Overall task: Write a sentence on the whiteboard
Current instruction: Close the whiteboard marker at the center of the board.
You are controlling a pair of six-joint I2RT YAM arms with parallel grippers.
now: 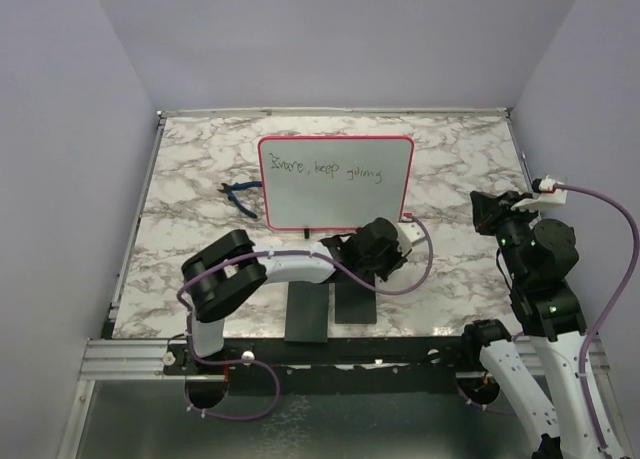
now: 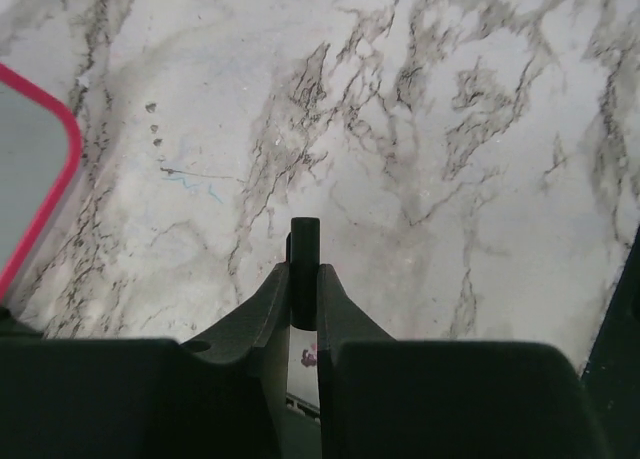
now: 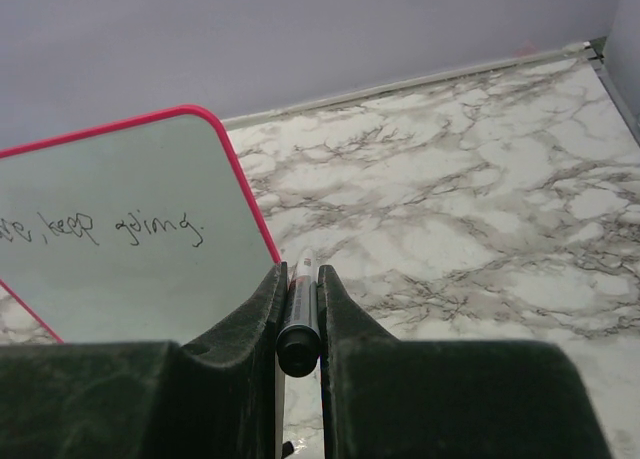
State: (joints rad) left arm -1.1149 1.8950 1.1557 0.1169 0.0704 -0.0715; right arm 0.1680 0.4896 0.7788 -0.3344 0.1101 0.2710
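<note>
While the right gripper is squeezing a dark marker tight between its two fingers, it is hanging off to the right of the whiteboard and not touching it. The left gripper is sitting low over the marble table, just beside the board's bottom right corner. Its fingers are pinching close on a small black piece. I am guessing that is the pen's cap, but I cannot tell for sure. The whiteboard is standing up in the middle of the table, and the sentence is running along its top part, ending in "keep going" and a dot. So I am thinking the writing is done and the pen is being closed up. To do that well, the two arms should be meeting away from the board, lining the pen tip up straight with the black piece, and pushing slowly, so nothing is smudging the words or knocking the board over. Blue pliers are lying left of the board, and two black slabs are lying in front.
</note>
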